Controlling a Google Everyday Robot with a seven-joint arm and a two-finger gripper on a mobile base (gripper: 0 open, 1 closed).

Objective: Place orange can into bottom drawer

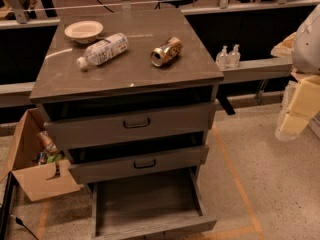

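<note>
can: lying on its side, cabinet top
gripper: right edge, far from can; open or closed unclear
tip: grasp across can body
drawer: already open

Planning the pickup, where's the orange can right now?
The orange can lies on the cabinet top, right of the water bottle; the gripper hangs at the view's far right.
</note>
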